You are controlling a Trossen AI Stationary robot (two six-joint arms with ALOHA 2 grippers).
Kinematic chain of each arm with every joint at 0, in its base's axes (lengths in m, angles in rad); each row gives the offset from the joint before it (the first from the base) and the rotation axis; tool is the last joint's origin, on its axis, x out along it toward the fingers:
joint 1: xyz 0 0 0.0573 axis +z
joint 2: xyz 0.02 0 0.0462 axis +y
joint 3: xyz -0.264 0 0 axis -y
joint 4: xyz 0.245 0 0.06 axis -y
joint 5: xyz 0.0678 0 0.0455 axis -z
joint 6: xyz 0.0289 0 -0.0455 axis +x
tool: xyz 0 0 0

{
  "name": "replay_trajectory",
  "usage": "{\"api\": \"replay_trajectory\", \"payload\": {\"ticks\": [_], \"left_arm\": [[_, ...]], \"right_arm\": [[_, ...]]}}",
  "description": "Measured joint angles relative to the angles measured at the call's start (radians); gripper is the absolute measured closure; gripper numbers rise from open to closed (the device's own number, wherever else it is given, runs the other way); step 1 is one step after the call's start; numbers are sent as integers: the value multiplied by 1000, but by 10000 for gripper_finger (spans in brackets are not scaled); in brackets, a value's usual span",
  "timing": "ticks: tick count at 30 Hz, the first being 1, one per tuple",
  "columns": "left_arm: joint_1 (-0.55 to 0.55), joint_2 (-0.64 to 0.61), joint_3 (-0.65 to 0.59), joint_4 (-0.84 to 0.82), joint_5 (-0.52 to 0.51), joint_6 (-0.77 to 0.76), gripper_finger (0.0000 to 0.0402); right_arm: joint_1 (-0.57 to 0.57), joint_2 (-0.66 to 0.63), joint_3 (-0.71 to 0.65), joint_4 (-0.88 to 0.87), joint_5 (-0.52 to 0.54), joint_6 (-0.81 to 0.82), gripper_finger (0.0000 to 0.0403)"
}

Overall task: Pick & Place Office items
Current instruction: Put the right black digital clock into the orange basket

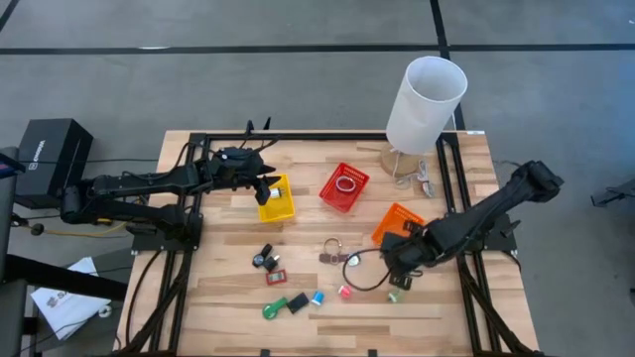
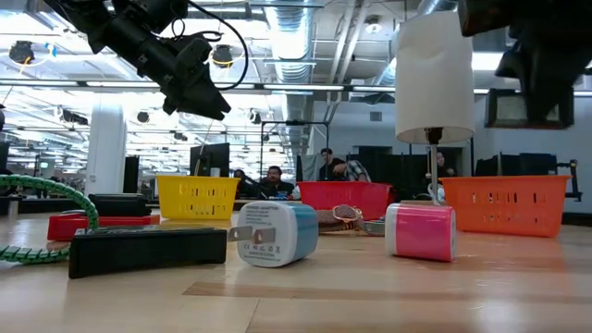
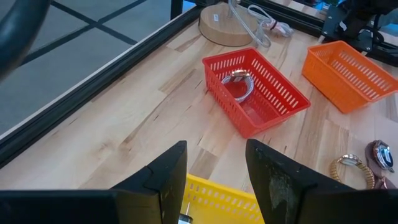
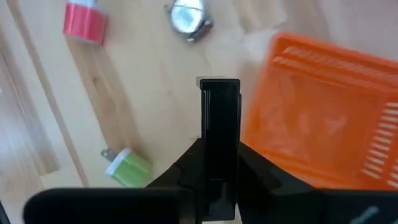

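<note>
The wooden tabletop (image 1: 218,307) stands on a grey floor. The right gripper (image 1: 405,246) is closed on a black bar-shaped item (image 4: 219,124), long axis in line with the fingers, beside the orange bin (image 1: 398,220). The left gripper (image 1: 266,184), jaws parted and empty, hovers over the yellow bin (image 1: 278,206). Other office items (image 1: 288,283) lie scattered near the front edge.

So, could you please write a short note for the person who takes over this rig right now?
Left gripper: open, empty, over the yellow bin.
Right gripper: shut on a flat black item, beside the orange bin.
Done: a metal ring lies in the red bin; something small shows in the yellow bin.
Left: the items on the near table, among them the blue-white charger, pink charger, green charger, watch and black bar. Orange bin looks empty.
</note>
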Motion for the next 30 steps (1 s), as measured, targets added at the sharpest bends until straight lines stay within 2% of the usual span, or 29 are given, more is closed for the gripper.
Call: {"api": "replay_trajectory", "payload": {"ticks": [4,7,12,16,19,23,30], "left_arm": [[0,0,0,2,0,0,243],[0,0,0,3,0,0,243],[0,0,0,6,0,0,243],[0,0,0,6,0,0,243],[0,0,0,8,0,0,243],[0,0,0,8,0,0,243],[0,0,0,10,0,0,243]], "right_arm": [[-38,-49,0,-66,20,-11,349],[-69,-67,0,-114,25,-63,361],[-148,-70,0,-156,52,-149,359],[-226,-59,-5,-148,59,-223,347],[-287,-61,-28,-133,58,-270,352],[-357,-61,-64,-135,54,-294,360],[-450,-60,-141,-85,47,-342,347]]}}
